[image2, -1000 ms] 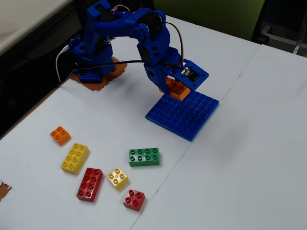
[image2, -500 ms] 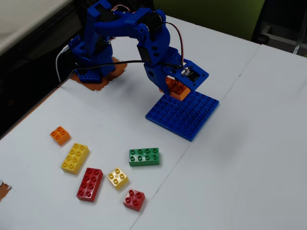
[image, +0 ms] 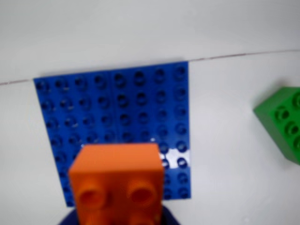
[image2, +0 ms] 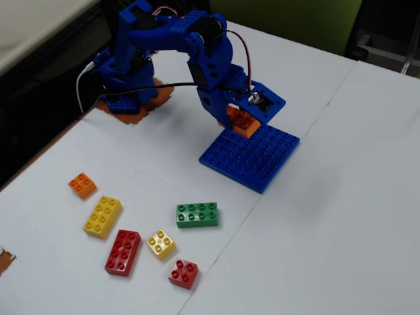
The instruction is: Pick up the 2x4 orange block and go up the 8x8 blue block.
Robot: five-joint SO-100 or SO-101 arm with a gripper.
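Here the tool grips the 2x4 orange block above the 8x8 blue block

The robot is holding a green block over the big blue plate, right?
Not quite. The block in the gripper is orange, not green: it is the 2x4 orange block, held over the 8x8 blue block. The fixed view shows this, and there the green brick lies loose on the table, away from the arm.
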